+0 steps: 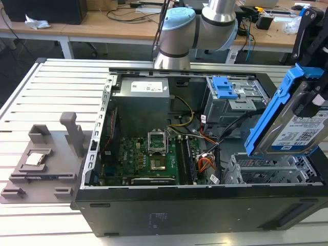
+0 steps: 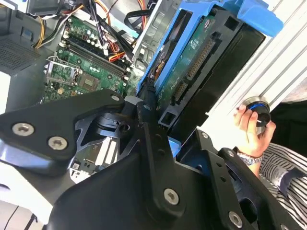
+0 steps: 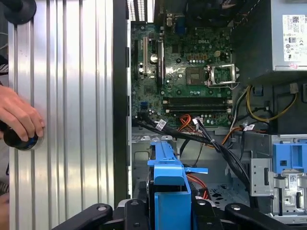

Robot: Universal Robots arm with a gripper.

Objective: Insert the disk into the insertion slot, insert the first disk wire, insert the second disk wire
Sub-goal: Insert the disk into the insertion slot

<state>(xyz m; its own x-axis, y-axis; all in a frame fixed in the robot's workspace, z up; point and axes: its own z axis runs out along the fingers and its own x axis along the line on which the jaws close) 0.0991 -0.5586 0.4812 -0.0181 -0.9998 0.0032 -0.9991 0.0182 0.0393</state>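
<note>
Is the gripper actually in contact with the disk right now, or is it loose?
Touching. In the second wrist view the black fingers of the gripper press flush against the blue carrier of the disk, no gap between them.

My arm [image 1: 202, 25] bends at a grey and pale-blue joint at the top of the exterior view. The black hand [image 1: 313, 97] hangs at the exterior view's right edge, tilted. Its fingers [image 2: 147, 129] are clamped from either side on the drive [image 1: 294, 123], which I hold lifted and slanted.
</note>
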